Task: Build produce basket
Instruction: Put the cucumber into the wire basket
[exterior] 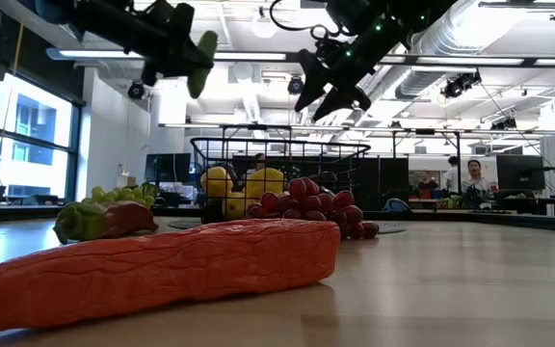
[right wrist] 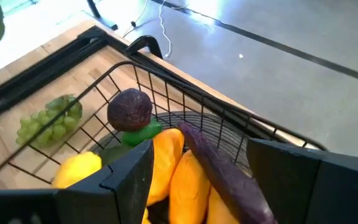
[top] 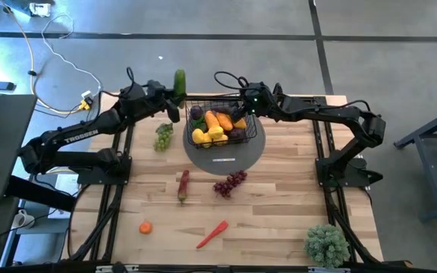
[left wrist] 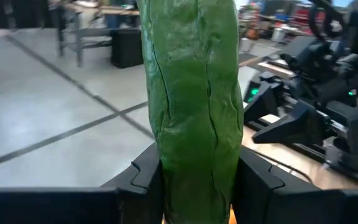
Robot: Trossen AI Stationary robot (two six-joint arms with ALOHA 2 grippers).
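Your left end effector [top: 177, 97] is clenched on the green cucumber [top: 180, 81], lifted off the desk [top: 279, 220] just beside the far left corner of the basket [top: 250, 130]; the left wrist view shows both fingers [left wrist: 146, 177] pinching its lower part while most of its length stands clear above them. Judging by its creased, moulded skin, it is a light, fairly stiff toy that could pivot in so low a grip, so move it gently. Your right end effector [top: 246, 105] hangs over the basket's far right edge with its fingers spread, grasping nothing. The basket sits on the grey round mat [top: 256, 154] and already carries lemons [top: 201, 136], carrots [top: 218, 121] and an eggplant [right wrist: 219, 165]. Purple grapes [top: 230, 183], green grapes [top: 162, 136] and a red chilli [top: 212, 234] lie loose on the desk; take the soft clusters near the middle of the bunch.
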